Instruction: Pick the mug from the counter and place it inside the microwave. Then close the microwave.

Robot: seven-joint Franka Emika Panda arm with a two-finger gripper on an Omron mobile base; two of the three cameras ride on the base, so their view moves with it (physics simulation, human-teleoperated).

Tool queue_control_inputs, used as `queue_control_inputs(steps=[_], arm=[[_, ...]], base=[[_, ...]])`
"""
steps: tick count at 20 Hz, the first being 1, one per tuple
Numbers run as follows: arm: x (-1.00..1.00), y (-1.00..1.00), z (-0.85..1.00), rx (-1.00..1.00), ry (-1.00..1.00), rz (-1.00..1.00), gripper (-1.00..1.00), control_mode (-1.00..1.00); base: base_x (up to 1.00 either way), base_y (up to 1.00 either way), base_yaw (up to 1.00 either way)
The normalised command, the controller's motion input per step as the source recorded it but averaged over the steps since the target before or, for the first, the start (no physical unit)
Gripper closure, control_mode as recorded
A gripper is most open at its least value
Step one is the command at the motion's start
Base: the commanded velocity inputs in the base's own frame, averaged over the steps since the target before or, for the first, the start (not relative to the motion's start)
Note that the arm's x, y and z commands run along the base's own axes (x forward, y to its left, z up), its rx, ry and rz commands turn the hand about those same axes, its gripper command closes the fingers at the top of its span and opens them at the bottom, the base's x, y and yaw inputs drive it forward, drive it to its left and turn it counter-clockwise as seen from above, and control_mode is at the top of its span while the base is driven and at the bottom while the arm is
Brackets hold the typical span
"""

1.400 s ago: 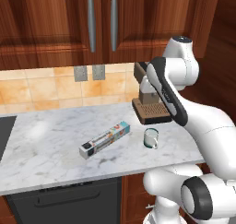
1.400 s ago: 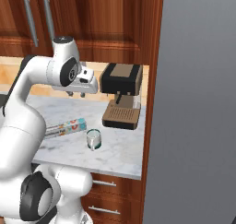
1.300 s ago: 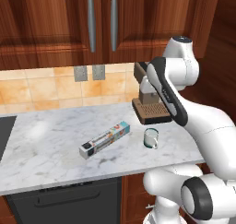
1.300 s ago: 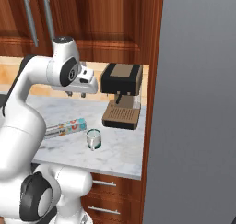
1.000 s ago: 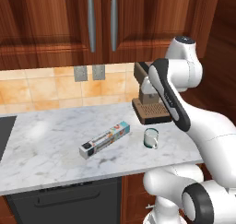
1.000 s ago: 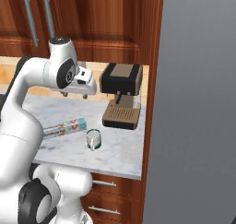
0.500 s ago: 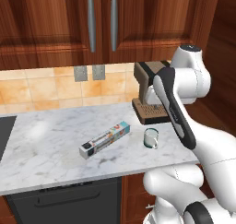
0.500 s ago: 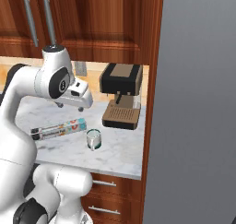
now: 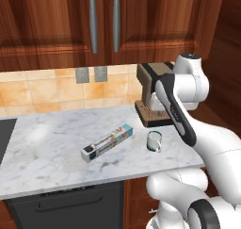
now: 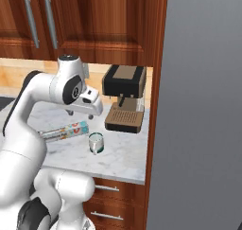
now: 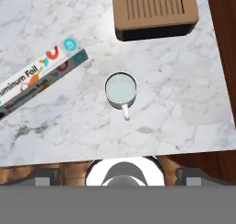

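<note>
Gripper (image 10: 78,111) poised high above the worktop, jaws spread wide, nothing held; fingertips (image 11: 46,174) barely visible at the bottom edge of the hand view. Looking straight down on the mug (image 11: 120,90).

Mug upright on the counter (image 11: 184,108), near the front edge, apart from everything else. Mouth facing up, interior apparently empty. Small side handle pointing to about 6 o'clock in the hand view, toward the counter's front edge. Same mug seen in the left base view (image 9: 154,141) and the right base view (image 10: 95,143).

Aluminium foil box (image 11: 39,75) lying flat at roughly 10 o'clock from the mug, clear of it. Coffee machine drip tray (image 11: 154,12) at about 1 o'clock, well apart. Coffee machine body (image 10: 124,97) standing at the back of the counter against the wall.

Handling judgement: mug small, rigid, likely light; glazed-looking wall probably slippery, and prone to tipping if nudged off-centre. Best hold judged to be across the cylindrical body, fingers either side at 3 and 9 o'clock, leaving the handle free between them. Alternative: pinching one wall at the rim, less secure. Ample clearance around the mug for a straight descent.
</note>
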Motion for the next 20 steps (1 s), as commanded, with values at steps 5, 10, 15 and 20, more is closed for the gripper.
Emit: queue_control_inputs(steps=[5,10,15,20], arm=[[0.19,-0.07,-0.23,0.0,0.13,0.0,-1.0,-1.0],[0.0,-0.08,-0.17,0.0,0.02,0.0,-1.0,-1.0],[0.04,-0.08,-0.42,0.0,0.0,0.0,-1.0,-1.0],[0.02,-0.01,-0.42,0.0,0.0,0.0,-1.0,-1.0]], base=[[0.0,0.0,0.0],[0.0,0.0,0.0],[0.0,0.0,0.0],[0.0,0.0,0.0]])
